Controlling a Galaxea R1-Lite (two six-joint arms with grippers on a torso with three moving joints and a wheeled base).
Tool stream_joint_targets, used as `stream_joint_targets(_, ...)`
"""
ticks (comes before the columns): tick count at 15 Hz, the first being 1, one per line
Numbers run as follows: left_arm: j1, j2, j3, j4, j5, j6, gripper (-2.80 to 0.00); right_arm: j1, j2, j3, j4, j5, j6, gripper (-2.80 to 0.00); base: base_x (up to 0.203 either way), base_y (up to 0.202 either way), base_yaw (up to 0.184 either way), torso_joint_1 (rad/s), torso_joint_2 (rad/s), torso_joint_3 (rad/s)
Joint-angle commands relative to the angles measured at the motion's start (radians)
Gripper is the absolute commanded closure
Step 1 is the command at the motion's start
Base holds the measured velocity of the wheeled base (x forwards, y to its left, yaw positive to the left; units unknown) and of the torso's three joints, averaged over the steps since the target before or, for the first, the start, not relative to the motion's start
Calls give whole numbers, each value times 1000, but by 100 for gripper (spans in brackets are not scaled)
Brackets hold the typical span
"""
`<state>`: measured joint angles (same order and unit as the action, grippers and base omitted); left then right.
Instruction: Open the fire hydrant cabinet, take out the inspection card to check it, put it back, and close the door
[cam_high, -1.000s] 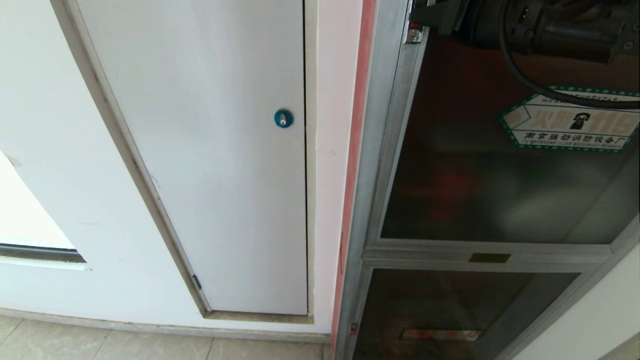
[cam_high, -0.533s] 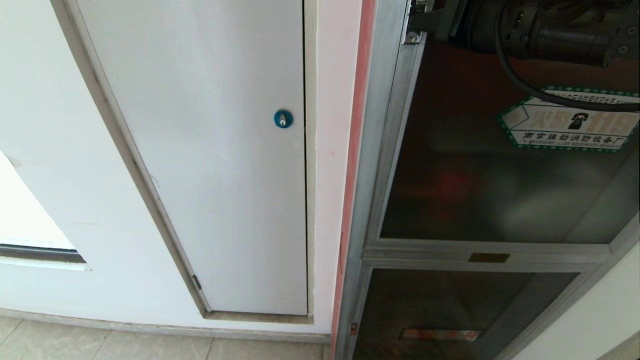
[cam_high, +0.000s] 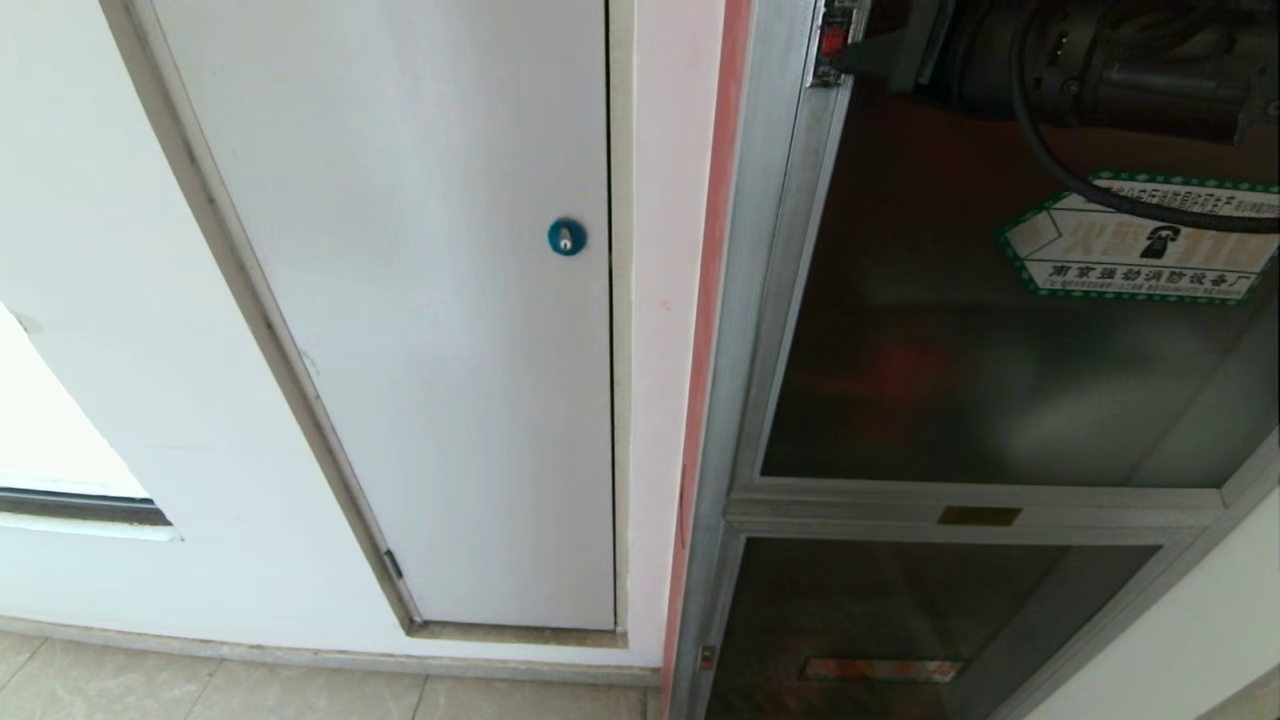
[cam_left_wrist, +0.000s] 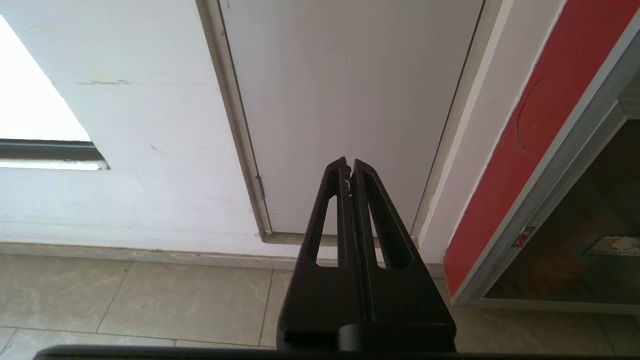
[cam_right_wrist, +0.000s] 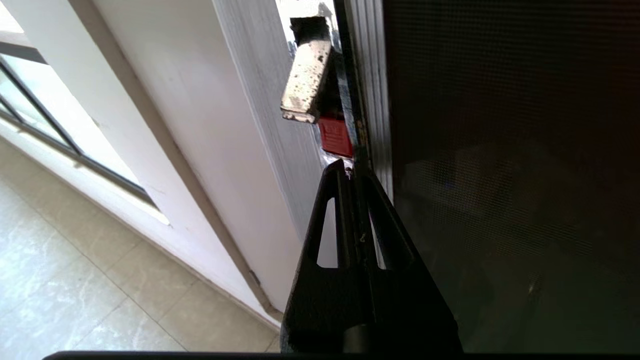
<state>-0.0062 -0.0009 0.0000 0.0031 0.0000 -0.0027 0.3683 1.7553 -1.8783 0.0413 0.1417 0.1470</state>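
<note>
At top right of our head view, the right arm reaches in w/ its right claw clenched, fingers pressed flat together, nothing between them. From the right wrist view we see the tips sitting at the edge of the door, just beside a small red tab and a worn metal latch plate on the silver frame; whether the tips actually touch the tab we can't tell. Door itself is dark tinted glass in a silver frame, w/ the green-edged hexagonal sticker showing a phone icon, partly crossed by the arm's black cable. It looks shut or nearly so against the fire hydrant cabinet; behind the glass only a dim red blur shows, so the inspection card isn't visible to us. Below sits a smaller dark glass panel w/ a red label strip. Left of the cabinet, past a red strip, is the plain white panel door w/ its round blue lock. Our left claw is clenched too, empty, hanging low over the tiled floor facing that white door, well apart from the cabinet.
</note>
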Motion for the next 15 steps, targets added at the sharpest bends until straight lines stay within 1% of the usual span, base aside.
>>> stream_joint_targets(1, 0, 1, 2, 0, 0, 0, 0, 4, -45, 30, 0, 7, 1, 0, 0, 0, 0, 0, 0, 0)
stream_joint_targets(5, 0, 1, 2, 0, 0, 0, 0, 54, -127, 115, -6, 9, 2, 0, 0, 0, 0, 0, 0, 0)
stream_joint_targets(7, 0, 1, 2, 0, 0, 0, 0, 87, -175, 198, -21, 3, -8, 0, 0, 0, 0, 0, 0, 0)
stream_joint_targets(8, 0, 1, 2, 0, 0, 0, 0, 97, -189, 237, -49, -5, -16, 0, 0, 0, 0, 0, 0, 0)
stream_joint_targets(9, 0, 1, 2, 0, 0, 0, 0, 107, -197, 285, -111, -29, -31, 0, 0, 0, 0, 0, 0, 0)
stream_joint_targets(10, 0, 1, 2, 0, 0, 0, 0, 120, -200, 338, -187, -73, -59, 0, 0, 0, 0, 0, 0, 0)
stream_joint_targets(12, 0, 1, 2, 0, 0, 0, 0, 157, -200, 451, -361, -188, -142, 0, 0, 0, 0, 0, 0, 0)
stream_joint_targets(15, 0, 1, 2, 0, 0, 0, 0, 240, -167, 571, -676, -359, -259, 0, 0, 0, 0, 0, 0, 0)
